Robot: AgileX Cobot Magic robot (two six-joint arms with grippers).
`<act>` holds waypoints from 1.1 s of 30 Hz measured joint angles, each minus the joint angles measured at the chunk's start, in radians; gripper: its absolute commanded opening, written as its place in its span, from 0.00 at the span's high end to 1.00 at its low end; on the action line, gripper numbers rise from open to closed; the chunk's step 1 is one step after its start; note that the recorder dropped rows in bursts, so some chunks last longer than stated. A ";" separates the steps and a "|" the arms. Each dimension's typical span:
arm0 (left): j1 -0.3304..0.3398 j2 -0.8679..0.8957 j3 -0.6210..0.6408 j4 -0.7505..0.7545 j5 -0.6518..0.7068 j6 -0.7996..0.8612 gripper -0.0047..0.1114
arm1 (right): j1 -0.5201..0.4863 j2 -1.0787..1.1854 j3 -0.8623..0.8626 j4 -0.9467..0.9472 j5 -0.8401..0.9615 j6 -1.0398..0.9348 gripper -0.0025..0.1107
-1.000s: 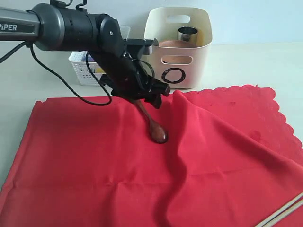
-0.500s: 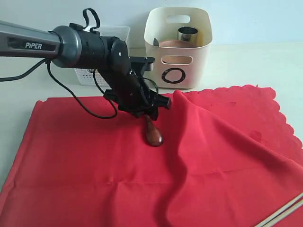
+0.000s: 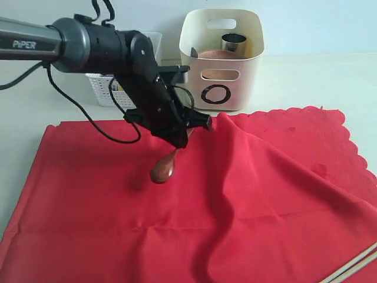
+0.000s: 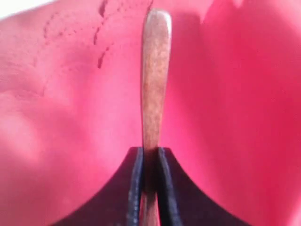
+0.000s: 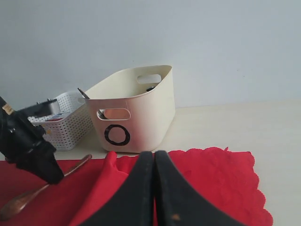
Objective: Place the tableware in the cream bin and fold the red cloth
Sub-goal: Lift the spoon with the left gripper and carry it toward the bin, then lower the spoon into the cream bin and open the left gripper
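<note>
above cloth [image 3: 265, 194], spoon [image 3: 164, 168] in left tool [image 3: 180, 141]

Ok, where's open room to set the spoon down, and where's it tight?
Free: the bare tabletop right of the cream bin, beyond the red cloth's scalloped edge, and the cloth's flat left half near the spoon. Tight: the back, where white basket, left arm and bin crowd together, and the near right corner holding the chopsticks.
</note>
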 measured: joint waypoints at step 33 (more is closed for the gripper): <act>0.057 -0.078 -0.020 -0.090 -1.022 -0.270 0.89 | 0.000 0.000 0.000 0.000 0.000 0.000 0.98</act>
